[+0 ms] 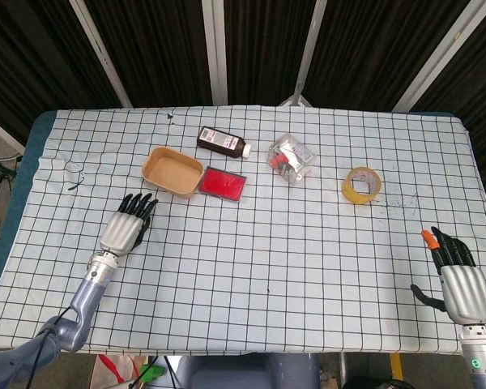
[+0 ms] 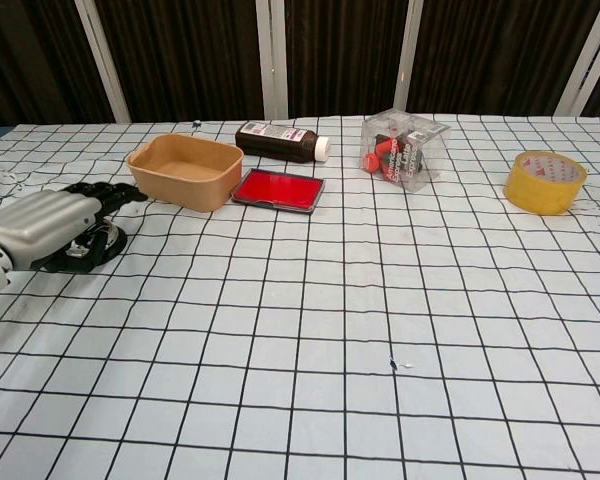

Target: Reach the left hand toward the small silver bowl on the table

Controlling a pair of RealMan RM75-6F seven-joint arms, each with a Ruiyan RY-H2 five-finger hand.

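Note:
The small silver bowl (image 2: 107,243) sits at the table's left side; only its right edge shows in the chest view, beneath my left hand (image 2: 48,222). In the head view the left hand (image 1: 125,226) covers the bowl completely, fingers stretched forward and slightly apart. The chest view shows its thumb curving low in front of the bowl. Whether the hand touches the bowl I cannot tell. My right hand (image 1: 461,279) hovers near the table's front right corner, fingers extended, holding nothing.
A tan tray (image 1: 173,171) lies just beyond the left hand, with a red pad (image 1: 223,183) beside it. Further back lie a brown bottle (image 1: 223,143) and a clear box (image 1: 292,158). A yellow tape roll (image 1: 361,185) lies to the right.

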